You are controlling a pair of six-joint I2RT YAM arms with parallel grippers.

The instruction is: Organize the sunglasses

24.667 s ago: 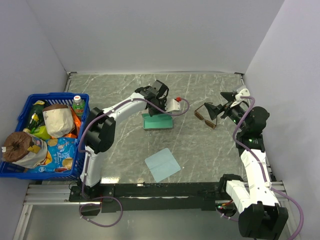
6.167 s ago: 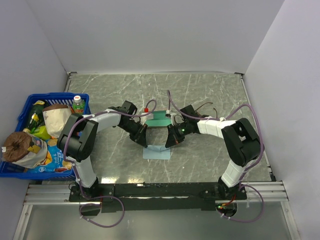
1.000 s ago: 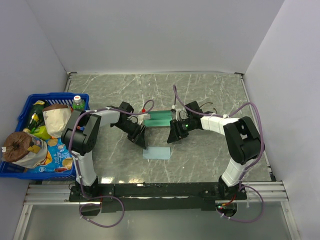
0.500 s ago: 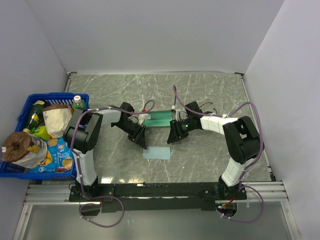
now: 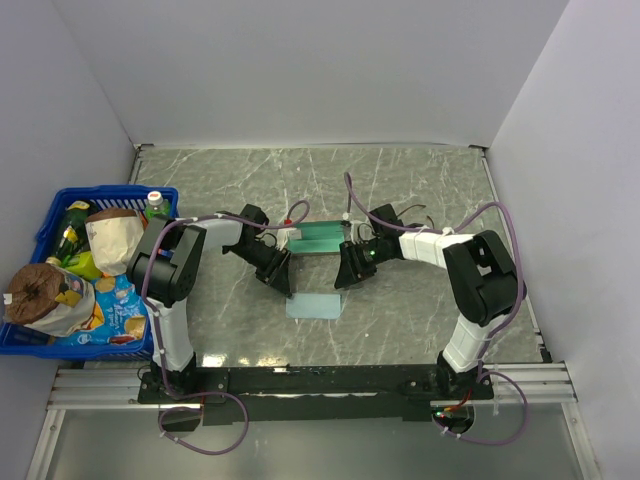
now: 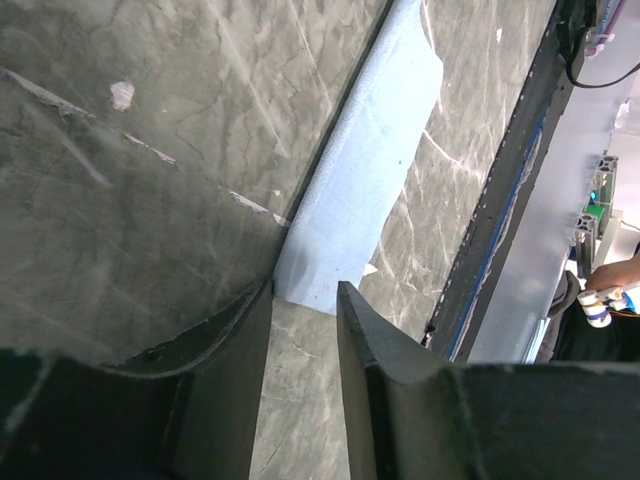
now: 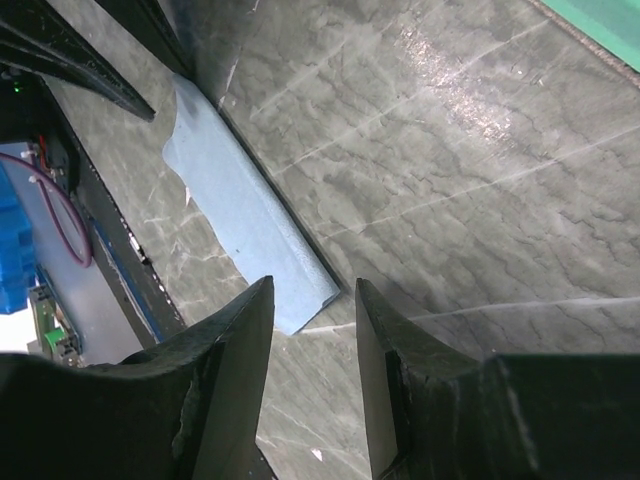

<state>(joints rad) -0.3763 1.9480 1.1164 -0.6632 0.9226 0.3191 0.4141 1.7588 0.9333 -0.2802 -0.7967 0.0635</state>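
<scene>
You get soft, even light from above in the top view, and the marble table (image 5: 420,300) carries only faint shadows close under the arms. In the right wrist view a pale glare streak crosses the stone towards the upper right. Both wrist views show the light blue cloth (image 6: 370,170) fairly sharp, but the near fingers (image 6: 400,400) are underexposed, soft-edged black shapes.
</scene>
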